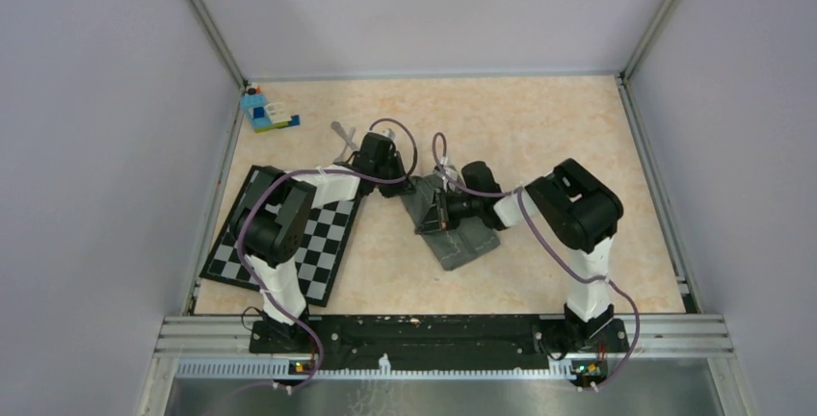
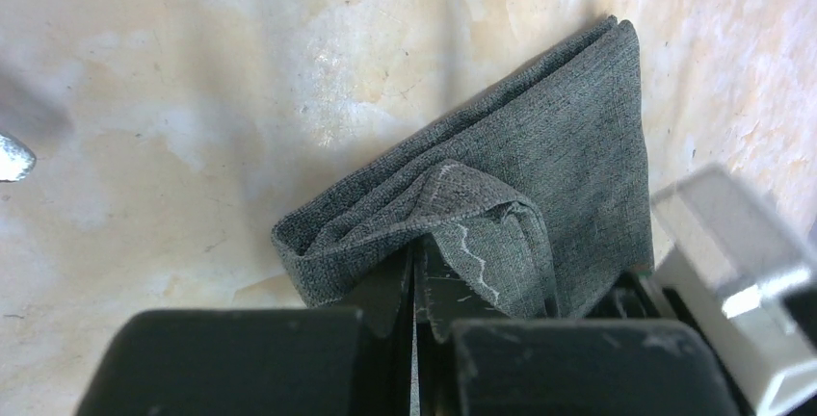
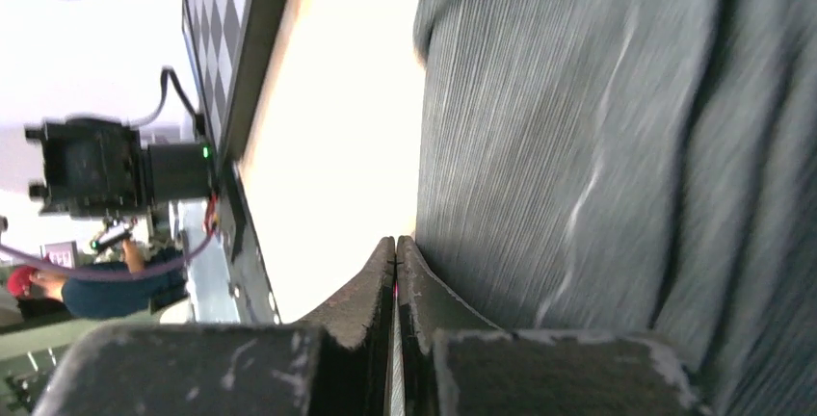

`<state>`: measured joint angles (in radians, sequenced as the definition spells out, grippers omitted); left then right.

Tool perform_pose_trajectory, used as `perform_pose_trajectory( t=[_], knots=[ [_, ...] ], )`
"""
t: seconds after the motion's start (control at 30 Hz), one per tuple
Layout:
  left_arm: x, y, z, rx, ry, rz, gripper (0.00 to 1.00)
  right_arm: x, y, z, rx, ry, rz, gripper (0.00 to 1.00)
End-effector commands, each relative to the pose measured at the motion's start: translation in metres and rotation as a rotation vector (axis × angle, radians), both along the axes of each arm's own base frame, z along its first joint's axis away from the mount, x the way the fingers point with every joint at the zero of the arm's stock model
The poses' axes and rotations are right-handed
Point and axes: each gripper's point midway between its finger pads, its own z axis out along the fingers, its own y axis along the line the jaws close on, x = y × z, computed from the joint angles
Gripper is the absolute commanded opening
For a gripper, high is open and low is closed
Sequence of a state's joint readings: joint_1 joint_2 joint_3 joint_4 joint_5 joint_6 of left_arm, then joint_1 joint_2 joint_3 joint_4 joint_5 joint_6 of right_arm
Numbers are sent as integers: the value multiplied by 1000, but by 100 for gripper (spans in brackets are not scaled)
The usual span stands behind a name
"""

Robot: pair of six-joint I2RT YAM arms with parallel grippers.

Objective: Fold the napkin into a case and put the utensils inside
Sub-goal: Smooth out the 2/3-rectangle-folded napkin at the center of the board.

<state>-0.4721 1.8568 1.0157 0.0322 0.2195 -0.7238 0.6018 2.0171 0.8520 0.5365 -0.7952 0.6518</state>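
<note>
The napkin (image 1: 467,238) is a dark grey cloth folded into a narrow strip in the middle of the table. Its far end is lifted between my two grippers. My left gripper (image 1: 412,188) is shut, and a folded corner of the napkin (image 2: 578,146) with its stitched hem hangs over its fingertips (image 2: 416,262). My right gripper (image 1: 431,212) is shut (image 3: 396,247) with a thin layer of cloth between its jaws. The rest of the napkin (image 3: 597,146) hangs close beside it. One silver utensil (image 1: 342,133) lies beyond the left arm. The other utensil crosses it.
The black-and-white checkered mat (image 1: 323,243) lies at the left under the left arm, and also shows in the right wrist view (image 3: 217,12). A blue toy-brick block (image 1: 262,111) stands in the far left corner. Grey walls close the table's left, far and right sides.
</note>
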Motion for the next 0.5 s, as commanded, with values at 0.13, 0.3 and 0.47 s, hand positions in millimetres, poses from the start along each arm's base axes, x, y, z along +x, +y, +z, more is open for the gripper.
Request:
perform_pose_trajectory(
  t=[0.13,0.3,0.47],
  knots=[
    [-9,17,-31,104,70,9,0,-83,-29,17,7,-11,46,0],
    [-5,13,-27,101,58,-12,0,-123,-45,15,-27,7,36,0],
    [-3,2,8,72,-14,-88,18,-119,-58,36,-82,-40,11,1]
  ],
)
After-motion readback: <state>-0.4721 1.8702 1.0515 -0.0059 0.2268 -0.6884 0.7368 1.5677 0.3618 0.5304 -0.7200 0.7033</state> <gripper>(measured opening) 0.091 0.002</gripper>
